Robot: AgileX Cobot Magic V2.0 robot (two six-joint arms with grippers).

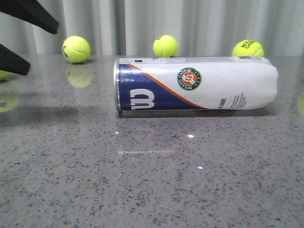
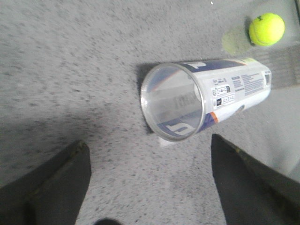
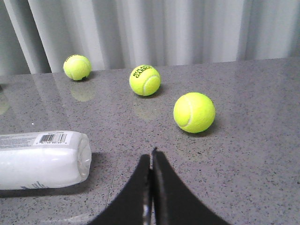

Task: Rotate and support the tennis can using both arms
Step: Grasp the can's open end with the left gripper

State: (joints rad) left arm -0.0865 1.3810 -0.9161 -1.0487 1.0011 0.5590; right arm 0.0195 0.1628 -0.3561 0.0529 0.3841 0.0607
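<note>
The tennis can lies on its side mid-table, with its clear lid end to the left and its rounded white end to the right. My left gripper hovers open and empty, up and to the left of the lid end. In the left wrist view the lid end of the can faces the open gripper, apart from both fingers. My right gripper is shut and empty, just right of the can's rounded end and not touching it. It is out of the front view.
Three tennis balls sit along the back by the grey curtain. The right wrist view shows balls beyond my gripper. One ball shows in the left wrist view. The grey speckled table lies in front.
</note>
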